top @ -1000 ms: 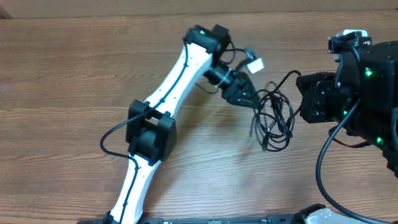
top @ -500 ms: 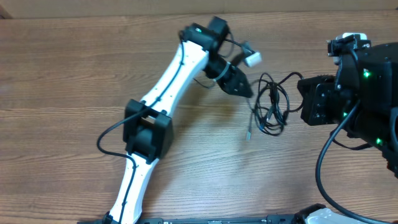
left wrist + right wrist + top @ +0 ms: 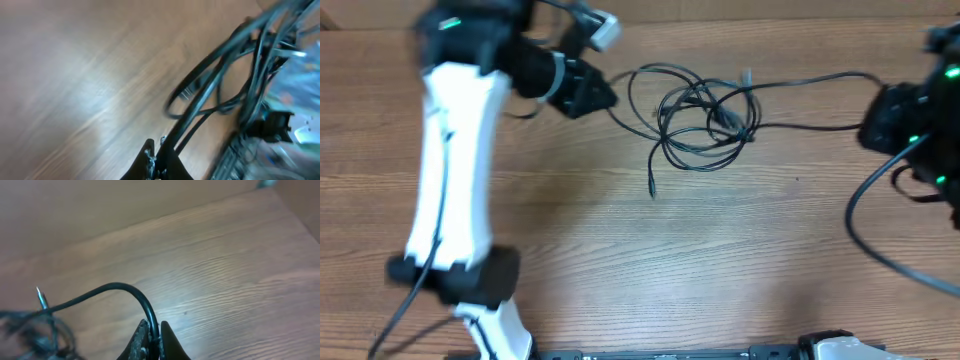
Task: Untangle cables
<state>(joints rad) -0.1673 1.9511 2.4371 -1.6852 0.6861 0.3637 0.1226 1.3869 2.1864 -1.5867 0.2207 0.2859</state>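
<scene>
Left gripper (image 3: pixel 159 159) clenched on 1 strand of the thin black cables (image 3: pixel 705 118) at far left. Right gripper (image 3: pixel 151 339) pinched tight on another strand at far right. The knotted bundle sits between my 2 hands over the brown wood-grain table (image 3: pixel 620 260), towards its far edge, with 1 loose plug end (image 3: pixel 651 187) trailing nearer. My judgement is to draw both hands apart slowly and level, watching the middle loops, and to ease off if they cinch instead of sliding, since pulling harder would only tighten the knot.
</scene>
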